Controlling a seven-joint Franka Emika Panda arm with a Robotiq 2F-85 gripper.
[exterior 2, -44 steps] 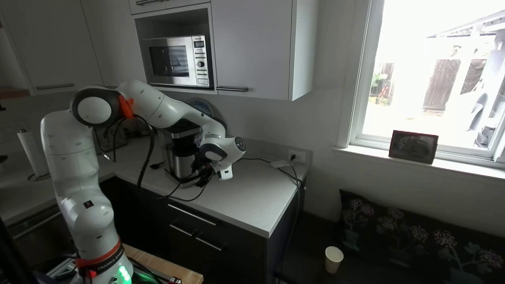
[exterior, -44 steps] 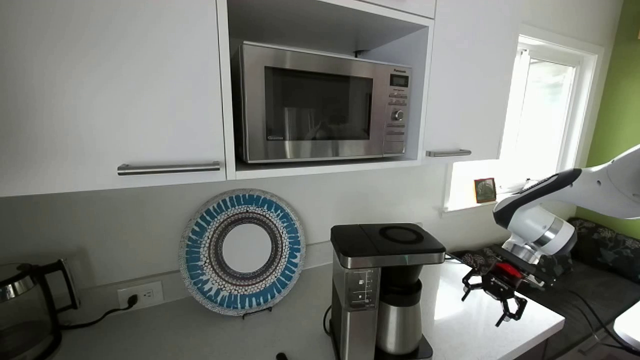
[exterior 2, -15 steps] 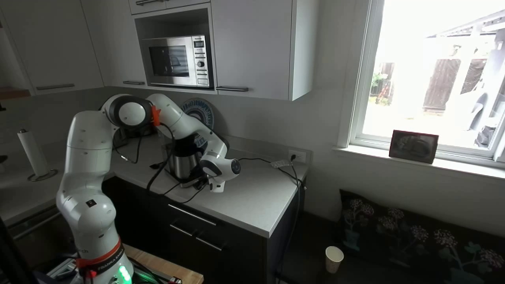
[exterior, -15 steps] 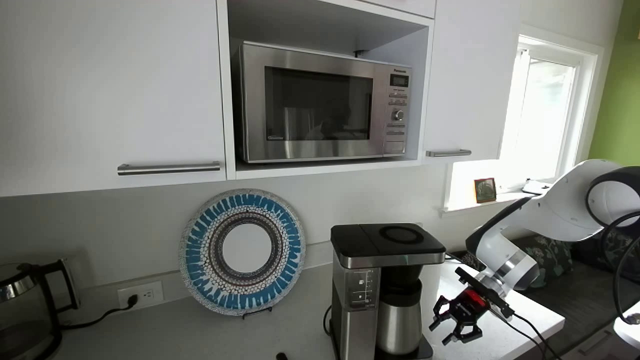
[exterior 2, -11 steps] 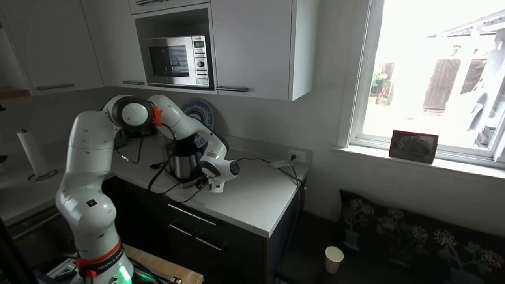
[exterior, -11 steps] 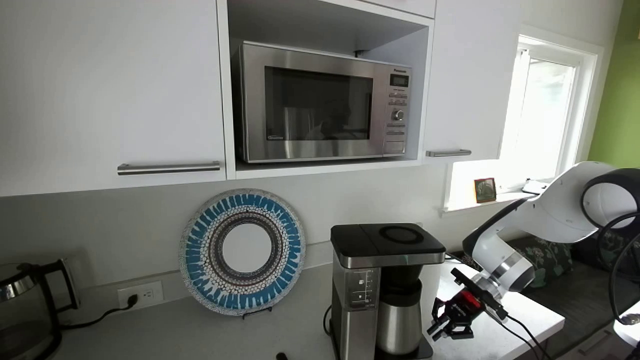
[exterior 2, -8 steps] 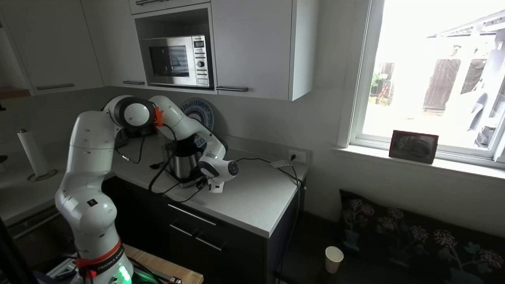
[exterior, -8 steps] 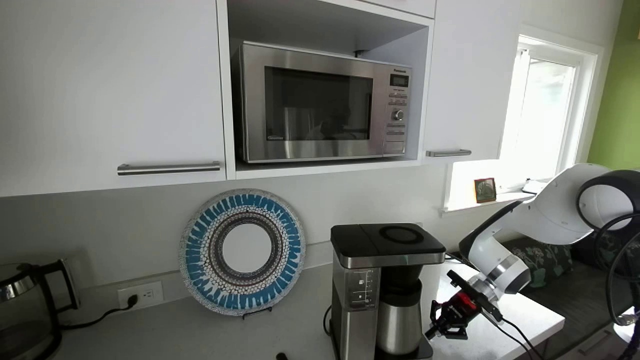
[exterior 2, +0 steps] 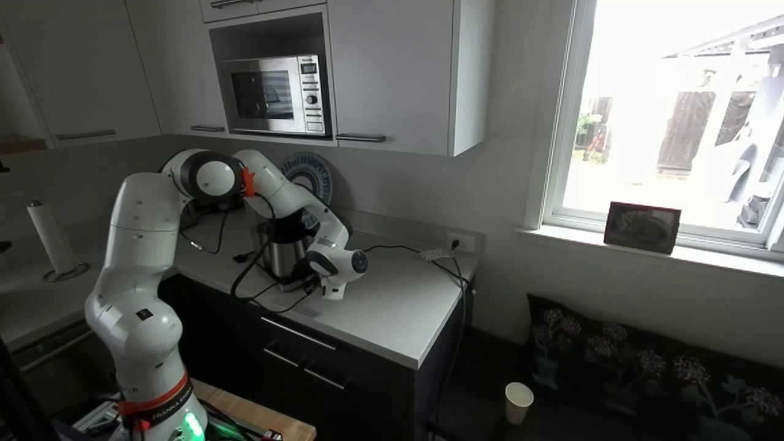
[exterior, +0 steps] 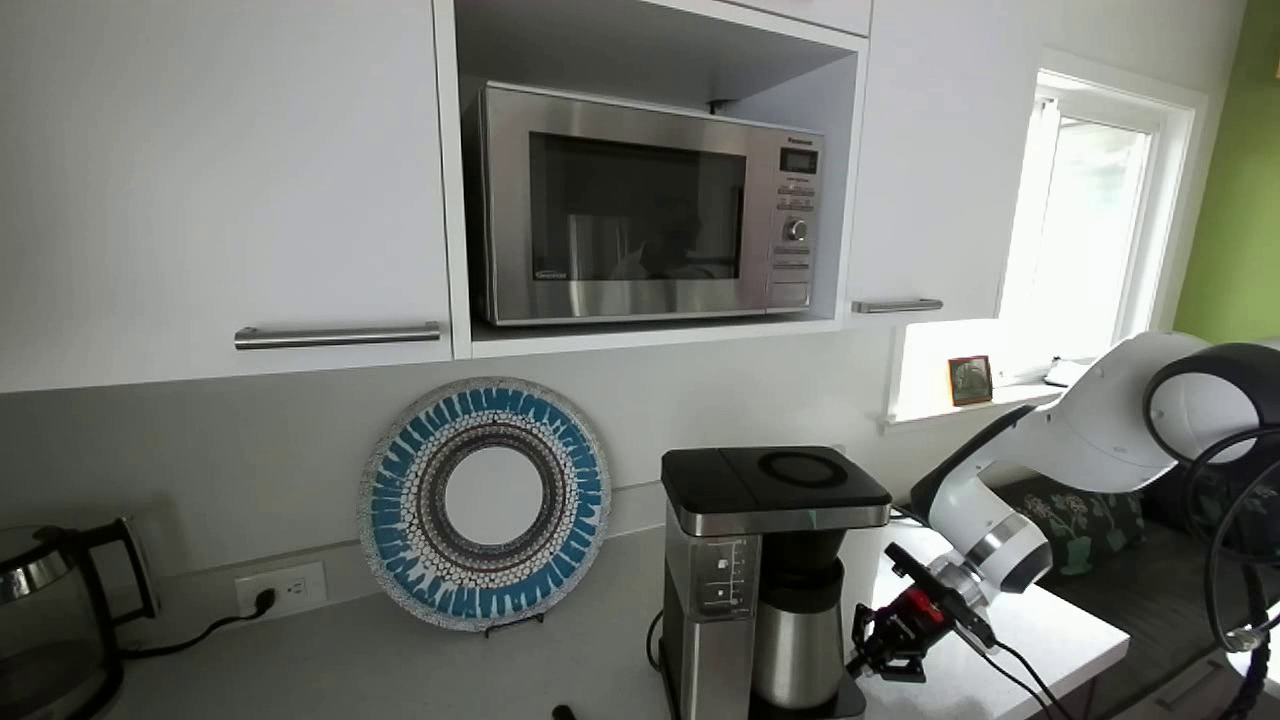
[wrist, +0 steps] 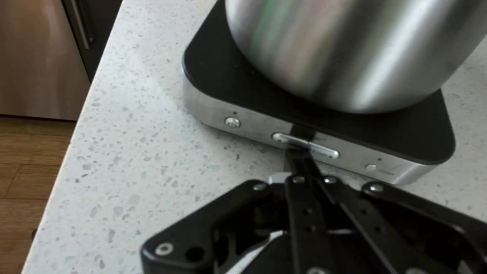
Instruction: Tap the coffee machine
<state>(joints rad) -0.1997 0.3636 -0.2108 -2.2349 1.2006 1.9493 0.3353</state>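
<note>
The black-and-silver coffee machine [exterior: 775, 490] stands on the counter, its steel carafe [exterior: 798, 645] on the base. In an exterior view the arm partly covers the machine [exterior 2: 283, 260]. My gripper [exterior: 856, 664] points down at a slant in front of the base. Seen from the wrist, the gripper [wrist: 302, 154] is shut, fingertips together and nothing between them. They sit at the long split button [wrist: 323, 150] on the silver front edge of the base [wrist: 258, 125], covering part of it. Whether they press it or stop just short, I cannot tell.
A round power button [wrist: 232, 122] and a small round button [wrist: 371, 167] flank the long one. The counter edge [wrist: 70, 142] runs close by. A microwave [exterior: 650, 210] sits in the cabinet above. A patterned plate [exterior: 485, 505] leans on the wall; a glass kettle [exterior: 60, 620] stands far left.
The gripper, open at first, has shut. The arm has come down and across to the coffee machine's base, creeping closer over the last second. The machine has not visibly moved.
</note>
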